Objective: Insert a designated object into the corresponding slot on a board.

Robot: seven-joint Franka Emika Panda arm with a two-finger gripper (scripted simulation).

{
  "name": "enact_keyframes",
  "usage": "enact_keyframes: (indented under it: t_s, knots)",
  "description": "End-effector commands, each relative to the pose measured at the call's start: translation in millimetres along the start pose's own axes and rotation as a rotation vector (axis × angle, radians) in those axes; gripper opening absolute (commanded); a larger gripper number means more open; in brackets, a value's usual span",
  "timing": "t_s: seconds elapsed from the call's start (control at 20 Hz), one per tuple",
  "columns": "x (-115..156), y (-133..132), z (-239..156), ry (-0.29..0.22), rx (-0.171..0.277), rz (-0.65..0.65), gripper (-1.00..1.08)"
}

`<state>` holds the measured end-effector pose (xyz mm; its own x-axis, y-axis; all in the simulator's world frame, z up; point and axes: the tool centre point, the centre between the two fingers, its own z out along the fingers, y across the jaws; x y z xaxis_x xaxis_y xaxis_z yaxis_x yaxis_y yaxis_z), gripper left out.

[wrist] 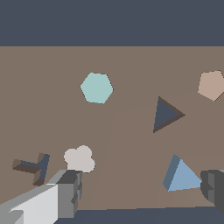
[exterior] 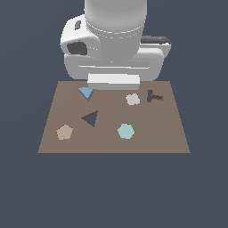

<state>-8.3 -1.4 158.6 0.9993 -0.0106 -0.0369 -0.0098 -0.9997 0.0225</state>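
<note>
Hand (wrist: 140,192) open, fingers (wrist: 65,192) well apart, holding nothing. The blue triangle (wrist: 181,177) lies flat on the board (exterior: 156,133) between the fingers, close beside one of them. The triangular slot (wrist: 166,115) lies just beyond, empty. In the exterior view the arm hides the hand and cuts off the triangle's far edge; contact cannot be confirmed.

The board (exterior: 147,133) looks matt brown and smooth, the blue triangle (wrist: 183,177) is flat matt, and the arm (exterior: 113,44) seems smooth white plastic, slightly glossy
</note>
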Motion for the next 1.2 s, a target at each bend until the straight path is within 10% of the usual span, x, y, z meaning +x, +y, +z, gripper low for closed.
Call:
enact_keyframes:
  t_s: [0.0, 1.15]
  knots:
    - [0.0, 0.0, 0.0, 0.0, 0.0, 0.0, 1.0]
    - [-42.7, 32.1, 45.4, 0.018, 0.003, -0.31, 1.0]
